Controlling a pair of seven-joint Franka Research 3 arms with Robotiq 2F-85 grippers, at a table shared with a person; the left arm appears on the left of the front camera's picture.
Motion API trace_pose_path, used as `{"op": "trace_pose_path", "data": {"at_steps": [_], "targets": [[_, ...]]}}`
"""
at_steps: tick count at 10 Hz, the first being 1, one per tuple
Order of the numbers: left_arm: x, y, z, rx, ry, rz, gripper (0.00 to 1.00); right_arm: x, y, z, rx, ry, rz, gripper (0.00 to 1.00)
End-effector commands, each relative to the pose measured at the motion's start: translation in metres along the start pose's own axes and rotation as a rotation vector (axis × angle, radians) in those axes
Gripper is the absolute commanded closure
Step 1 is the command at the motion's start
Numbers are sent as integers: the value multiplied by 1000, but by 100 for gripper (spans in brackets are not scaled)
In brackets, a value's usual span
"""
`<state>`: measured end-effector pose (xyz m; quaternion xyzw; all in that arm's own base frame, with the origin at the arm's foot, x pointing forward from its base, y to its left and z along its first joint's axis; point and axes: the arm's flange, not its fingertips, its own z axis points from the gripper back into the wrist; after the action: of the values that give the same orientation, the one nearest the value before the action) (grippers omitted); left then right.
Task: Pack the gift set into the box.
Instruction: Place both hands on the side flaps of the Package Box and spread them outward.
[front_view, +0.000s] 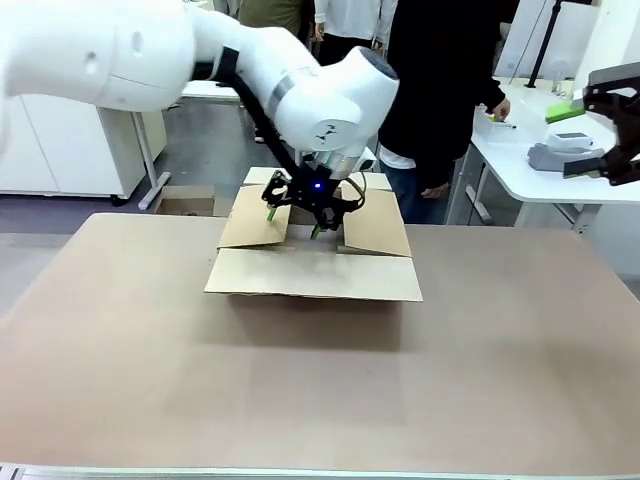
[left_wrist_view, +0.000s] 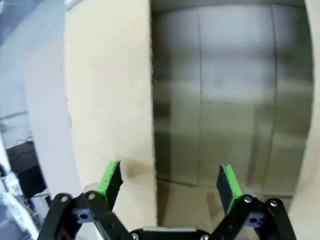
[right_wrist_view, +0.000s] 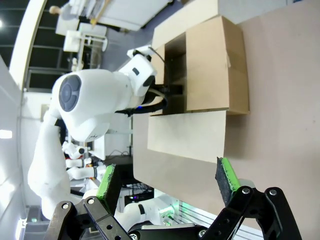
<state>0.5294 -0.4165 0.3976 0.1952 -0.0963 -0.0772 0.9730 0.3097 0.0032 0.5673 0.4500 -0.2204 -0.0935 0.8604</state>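
Cardboard box (front_view: 315, 276): set on the far middle of the brown table (front_view: 300, 400), with its top flaps folded outward; the near flap is spread flat toward the robot's side.
Left gripper (front_view: 292, 222): held just above the open top of the box, pointing down, with its fingers spread apart and nothing between them.
Left wrist view: the left gripper (left_wrist_view: 170, 182) is seen over the edge where a side flap meets the opening; the brown inside of the box (left_wrist_view: 225, 100) is blurred.
Right gripper (front_view: 585, 135): raised at the far right, well apart from the box, with its fingers parted and nothing held.
Right wrist view: the box (right_wrist_view: 215, 65) and the left arm are seen beyond the right gripper (right_wrist_view: 170, 182).
Person (front_view: 440, 100): seen in dark clothing, standing at the far side behind the box.
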Motion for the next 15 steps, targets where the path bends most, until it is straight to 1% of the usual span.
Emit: {"op": "trace_pose_path", "data": {"at_steps": [1,3,4,6,8,11,13,14,15], "targets": [[10,0,-1,64,-4,67,0,3,0,-2,30,-3,18,0],[9,5,-4,148,19,90,0,3,0,-2,30,-3,18,0],[10,7,-6,170,21,94,0,3,0,-2,30,-3,18,0],[10,15,-7,236,-14,113,0,3,0,-2,30,-3,18,0],[8,30,-2,283,-16,102,0,3,0,-2,30,-3,18,0],[-2,68,29,292,-78,155,0,3,0,-2,30,-3,18,0],[-12,97,46,275,-123,211,0,3,0,-2,30,-3,18,0],[-13,112,44,253,-117,236,0,3,0,-2,30,-3,18,0],[-14,128,37,203,-95,246,0,3,0,-2,30,-3,18,0]]}}
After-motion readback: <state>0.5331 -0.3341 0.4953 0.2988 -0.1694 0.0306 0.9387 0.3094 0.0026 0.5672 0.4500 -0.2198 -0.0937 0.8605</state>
